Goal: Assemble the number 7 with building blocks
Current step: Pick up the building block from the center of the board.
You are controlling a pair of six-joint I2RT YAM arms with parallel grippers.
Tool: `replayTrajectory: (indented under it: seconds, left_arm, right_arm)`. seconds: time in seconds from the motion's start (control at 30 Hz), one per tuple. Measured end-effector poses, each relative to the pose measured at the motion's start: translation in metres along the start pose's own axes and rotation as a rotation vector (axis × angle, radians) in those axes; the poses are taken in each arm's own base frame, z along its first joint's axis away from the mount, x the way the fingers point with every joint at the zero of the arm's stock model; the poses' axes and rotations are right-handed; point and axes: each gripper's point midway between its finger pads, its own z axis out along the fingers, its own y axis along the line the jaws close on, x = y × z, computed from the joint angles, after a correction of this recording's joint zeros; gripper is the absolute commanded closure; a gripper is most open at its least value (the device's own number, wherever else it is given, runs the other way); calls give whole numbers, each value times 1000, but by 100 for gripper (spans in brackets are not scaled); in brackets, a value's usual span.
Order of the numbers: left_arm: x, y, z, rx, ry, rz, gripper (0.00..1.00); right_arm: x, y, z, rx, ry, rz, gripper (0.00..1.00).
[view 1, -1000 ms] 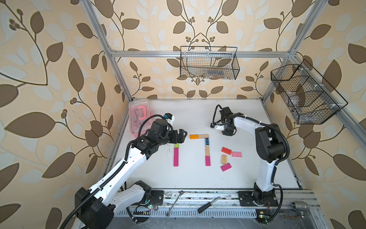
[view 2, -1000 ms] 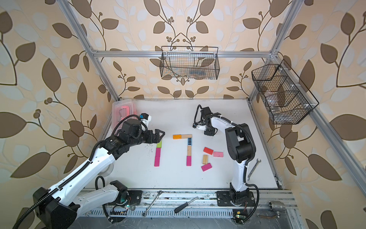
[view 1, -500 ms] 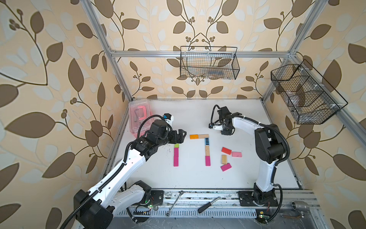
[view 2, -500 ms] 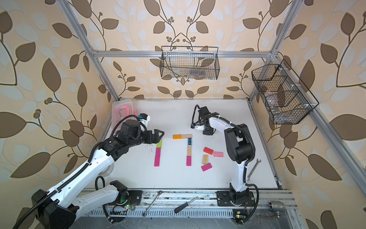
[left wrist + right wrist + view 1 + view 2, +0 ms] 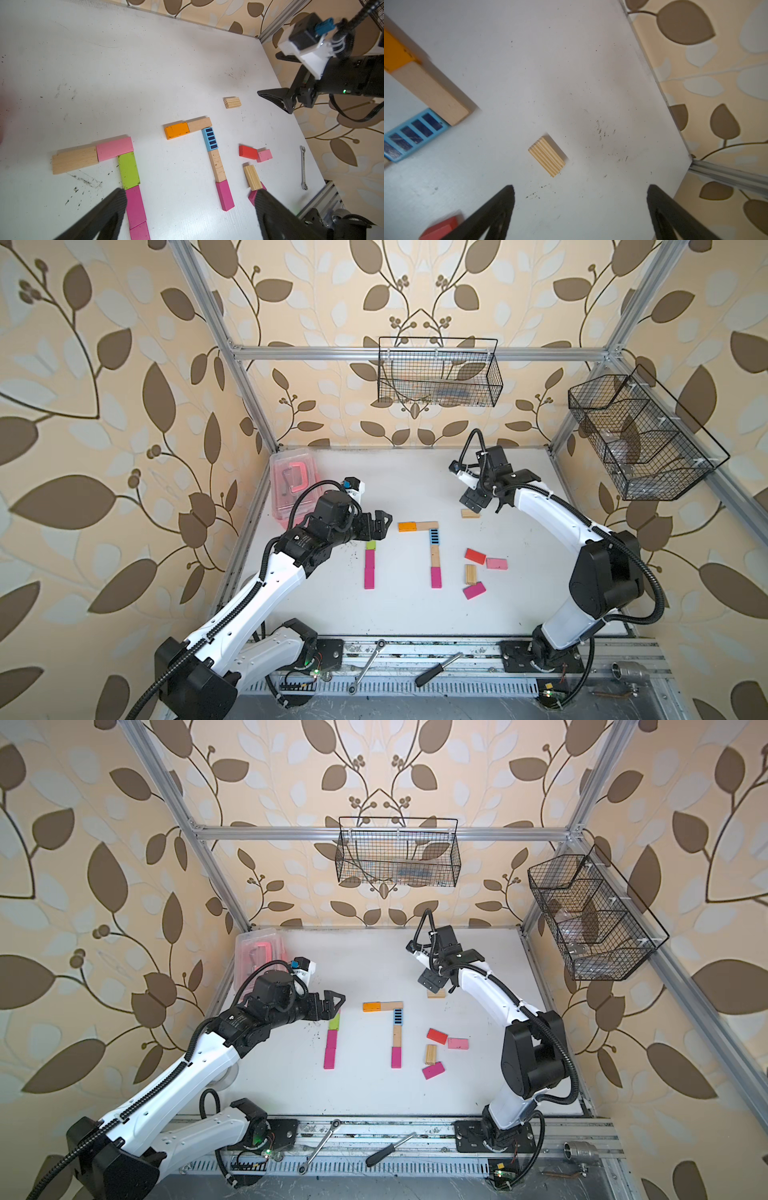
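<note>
My right gripper [image 5: 581, 188] stands with jaws wide and empty above the small striped wooden block [image 5: 546, 156], which lies flat on the table [image 5: 415, 481] near the corner of the orange-topped seven [image 5: 434, 536]; to take it well I should, I think, descend straight, centre it between my jaws and close gently without pushing it. My left gripper [image 5: 384, 526], also wide and empty, hovers over the green-and-magenta seven [image 5: 128, 170], and in both top views it hides this seven's upper bar.

White shells and black joints form the left arm [image 5: 282, 572] and right arm [image 5: 552, 514], each trailed by black ribbed cable conduit [image 5: 124, 1110]. Left claw [image 5: 380, 526] and right claw [image 5: 484, 506]: black, triangular fingers [image 5: 496, 212].
</note>
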Motion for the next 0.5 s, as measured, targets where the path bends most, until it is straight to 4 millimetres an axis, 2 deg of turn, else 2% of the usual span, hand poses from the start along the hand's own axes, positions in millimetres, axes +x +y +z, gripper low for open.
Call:
replayTrajectory:
  seconds: [0.07, 0.2, 0.33, 0.43, 0.5]
  left_arm:
    - [-1, -3, 0, 16, 0, 1, 1]
    - [0, -8, 1, 45, 5, -1, 1]
    - [-1, -14, 0, 76, 5, -10, 1]
    - [-2, -18, 0, 98, 7, -15, 1]
    - [-2, -20, 0, 107, 5, -17, 1]
  right_arm:
    - [5, 3, 0, -27, 16, 92, 0]
    - [28, 34, -1, -95, 71, 252, 0]
    - [83, 82, -2, -167, 172, 418, 2]
    - [117, 112, 5, -200, 249, 535, 6]
    - [131, 129, 8, -206, 276, 598, 0]
